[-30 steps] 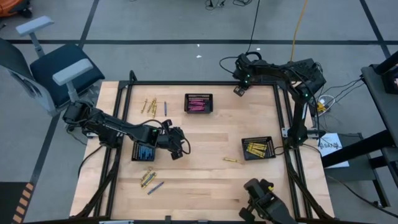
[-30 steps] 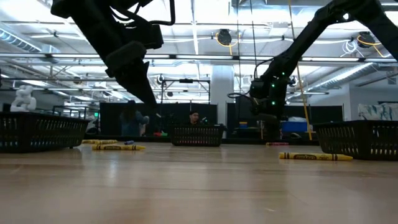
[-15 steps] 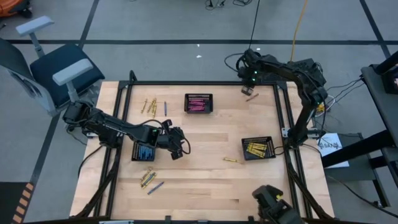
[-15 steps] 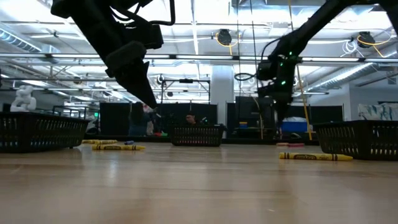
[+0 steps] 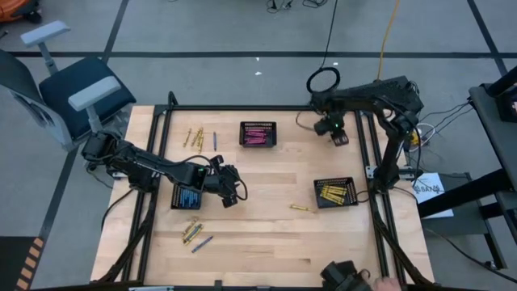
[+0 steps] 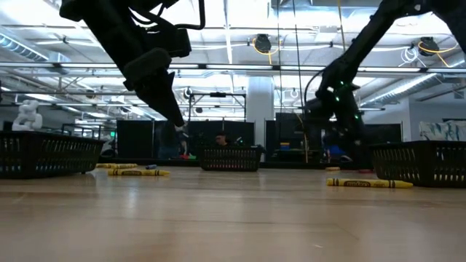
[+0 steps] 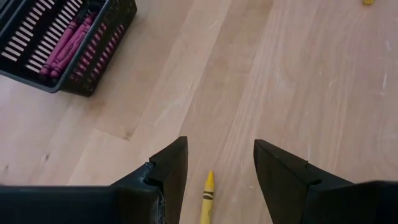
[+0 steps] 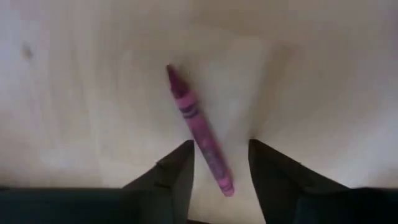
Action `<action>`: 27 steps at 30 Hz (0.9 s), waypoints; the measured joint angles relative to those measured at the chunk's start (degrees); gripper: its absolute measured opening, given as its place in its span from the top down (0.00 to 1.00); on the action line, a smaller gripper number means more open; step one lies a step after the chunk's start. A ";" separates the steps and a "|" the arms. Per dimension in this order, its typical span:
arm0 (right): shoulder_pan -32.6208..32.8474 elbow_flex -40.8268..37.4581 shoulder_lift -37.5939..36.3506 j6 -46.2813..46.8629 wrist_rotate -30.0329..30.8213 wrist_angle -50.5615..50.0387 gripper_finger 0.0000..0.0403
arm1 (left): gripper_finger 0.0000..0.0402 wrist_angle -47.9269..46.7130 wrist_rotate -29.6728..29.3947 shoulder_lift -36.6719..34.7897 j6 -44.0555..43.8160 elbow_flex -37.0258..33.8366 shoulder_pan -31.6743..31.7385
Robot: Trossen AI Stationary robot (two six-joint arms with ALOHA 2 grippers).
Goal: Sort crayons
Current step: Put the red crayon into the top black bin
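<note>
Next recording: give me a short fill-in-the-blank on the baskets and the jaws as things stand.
1. The basket at the table's far edge holds ____ crayons.
2. The basket near the right arm's base holds ____ crayons.
3. The crayon lying between the right gripper's open jaws is ____.
4. The crayon between the left gripper's open jaws is ____.

Missing words: pink; yellow; pink; yellow

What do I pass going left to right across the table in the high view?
Left gripper beside the blue-crayon basket → pink-crayon basket → loose yellow crayon → right gripper, at the table's far right corner.
</note>
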 joint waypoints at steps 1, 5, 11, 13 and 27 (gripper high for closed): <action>0.65 -1.63 0.05 -1.11 1.54 1.95 0.64 | 0.55 0.02 0.00 0.00 0.09 0.00 0.00; 2.12 -6.57 -0.47 -3.55 5.20 8.33 0.62 | 0.55 0.02 0.00 0.00 0.39 0.00 0.00; 2.55 -7.78 -0.44 -3.15 4.23 10.48 0.74 | 0.55 0.03 0.00 0.00 0.40 0.00 -0.02; 2.53 -7.80 -0.38 -2.77 3.86 10.87 0.82 | 0.55 0.03 0.00 0.00 0.40 0.00 -0.01; 3.82 -3.99 -5.36 8.04 -2.91 8.60 0.99 | 0.55 0.02 0.00 0.00 0.30 0.00 0.02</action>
